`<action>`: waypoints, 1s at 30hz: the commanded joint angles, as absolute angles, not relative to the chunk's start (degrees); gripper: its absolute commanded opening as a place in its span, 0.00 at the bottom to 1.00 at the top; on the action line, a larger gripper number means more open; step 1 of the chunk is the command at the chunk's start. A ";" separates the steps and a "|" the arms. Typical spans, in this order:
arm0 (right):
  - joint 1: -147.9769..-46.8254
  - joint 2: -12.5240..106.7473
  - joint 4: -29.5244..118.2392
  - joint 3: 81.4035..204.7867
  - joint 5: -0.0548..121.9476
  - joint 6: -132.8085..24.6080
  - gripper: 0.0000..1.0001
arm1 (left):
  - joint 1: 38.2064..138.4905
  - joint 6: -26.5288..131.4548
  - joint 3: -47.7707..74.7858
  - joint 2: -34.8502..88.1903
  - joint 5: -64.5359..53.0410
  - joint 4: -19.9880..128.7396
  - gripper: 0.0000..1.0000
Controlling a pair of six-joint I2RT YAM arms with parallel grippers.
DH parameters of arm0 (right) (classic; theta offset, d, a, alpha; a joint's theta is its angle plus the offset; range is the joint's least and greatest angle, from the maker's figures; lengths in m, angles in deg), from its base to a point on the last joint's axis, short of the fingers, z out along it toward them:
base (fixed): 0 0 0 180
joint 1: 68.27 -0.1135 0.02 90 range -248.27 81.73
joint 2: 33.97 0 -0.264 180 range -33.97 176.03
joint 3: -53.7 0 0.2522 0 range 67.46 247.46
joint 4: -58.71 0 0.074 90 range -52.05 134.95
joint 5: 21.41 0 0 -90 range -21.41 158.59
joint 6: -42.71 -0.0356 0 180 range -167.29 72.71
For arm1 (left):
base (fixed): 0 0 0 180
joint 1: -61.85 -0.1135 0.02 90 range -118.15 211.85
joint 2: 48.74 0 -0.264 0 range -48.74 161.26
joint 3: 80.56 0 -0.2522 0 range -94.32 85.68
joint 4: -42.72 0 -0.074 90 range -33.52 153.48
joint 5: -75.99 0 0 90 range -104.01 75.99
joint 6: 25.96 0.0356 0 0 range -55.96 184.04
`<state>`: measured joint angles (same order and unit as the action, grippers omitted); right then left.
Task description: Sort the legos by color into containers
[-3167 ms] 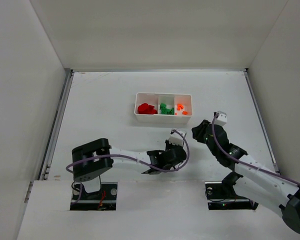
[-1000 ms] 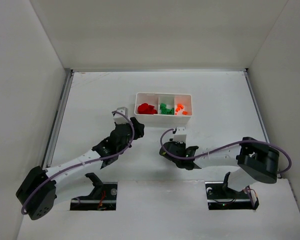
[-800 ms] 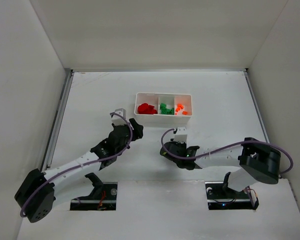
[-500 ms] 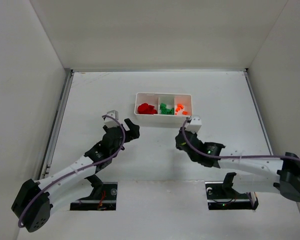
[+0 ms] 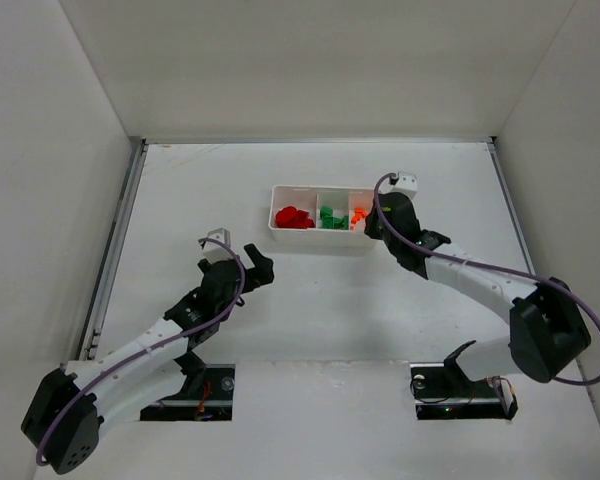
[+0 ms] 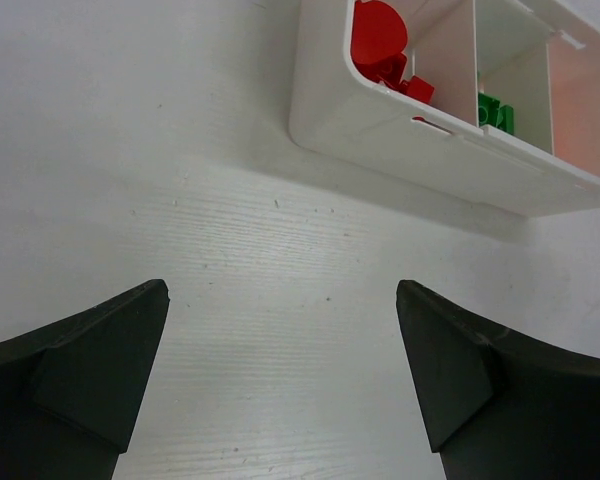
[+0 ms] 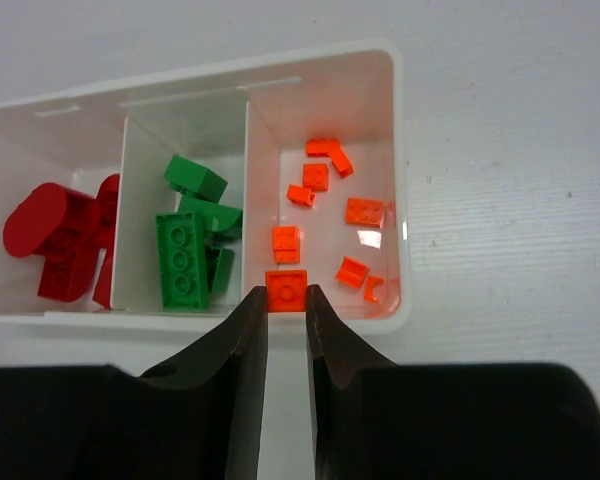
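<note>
The right arm is not where it was a second ago. Then it reached low over the middle of the table, near the front. Now it is stretched to the far side, and the right fingers hang over the white tray. They are closed on a small orange brick, which is pinched between the two tips. In the wrist view this brick sits over the near edge of the right compartment, the one where the other orange pieces already lie. I cannot tell how high above the tray it is.

The left arm has gone the other way. It stood near the left end of the tray, and now it is drawn back toward its base. The left fingers have spread wide and carry nothing; between them I see only bare table and the near wall of the tray.

The red bricks fill the left compartment and the green bricks the middle one. I see no loose brick on the table in the top view. So I judge the sorting is almost done: this orange brick seems the last one, and it needs only to be released, a little further inside so it does not catch the wall.
</note>
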<state>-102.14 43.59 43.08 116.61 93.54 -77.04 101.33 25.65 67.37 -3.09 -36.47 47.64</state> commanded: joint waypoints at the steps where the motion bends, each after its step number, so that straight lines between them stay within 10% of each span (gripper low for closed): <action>1: -100.14 46.70 47.59 121.15 90.30 -74.53 0.24 | 100.65 24.58 68.27 -4.09 -35.90 48.39 1.00; 16: -98.64 33.64 47.41 111.96 93.63 -77.34 0.56 | 99.95 22.56 68.98 -6.98 -35.71 53.49 1.00; 20: -98.03 24.76 47.42 102.82 94.42 -81.03 0.74 | 98.81 21.42 69.85 -9.36 -36.60 55.24 1.00; 21: -97.76 23.44 46.98 101.40 94.86 -81.82 1.00 | 98.54 21.24 69.94 -9.62 -36.60 55.77 1.00; 30: -97.15 14.73 35.73 95.85 103.91 -85.61 1.00 | 96.26 20.71 71.53 -16.03 -36.24 59.91 1.00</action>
<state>-97.81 17.21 38.49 96.19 98.78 -83.78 96.72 23.07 70.96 -13.60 -35.16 57.67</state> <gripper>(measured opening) 0.998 0.997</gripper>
